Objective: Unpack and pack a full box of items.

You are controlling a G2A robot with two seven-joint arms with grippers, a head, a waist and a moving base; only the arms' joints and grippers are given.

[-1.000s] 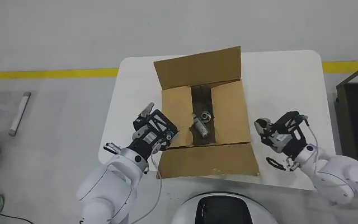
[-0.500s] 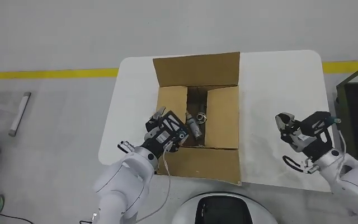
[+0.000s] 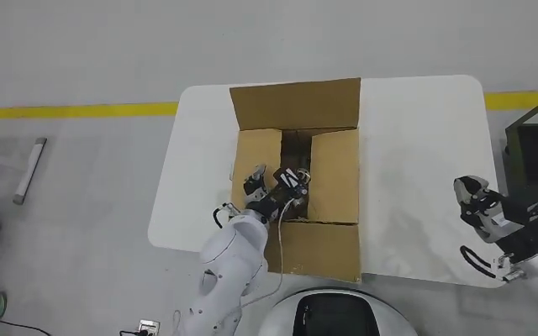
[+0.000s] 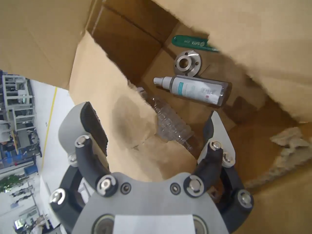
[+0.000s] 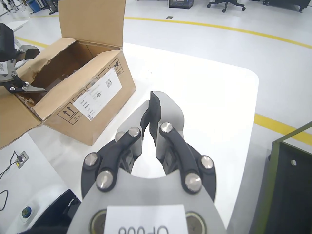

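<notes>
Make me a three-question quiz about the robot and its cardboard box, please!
1. Where is the spray bottle lying?
A) inside the box
B) on the table
C) on the floor

2. What colour is the handle near the metal flange?
A) red
B) green
C) yellow

3. How is the right gripper?
A) wide open
B) shut, holding nothing
C) shut on a bottle

Answers:
1 A: the left wrist view shows it on its side on the box's floor.
2 B: the handle is plainly green.
3 B: its pads meet with nothing between them.
</notes>
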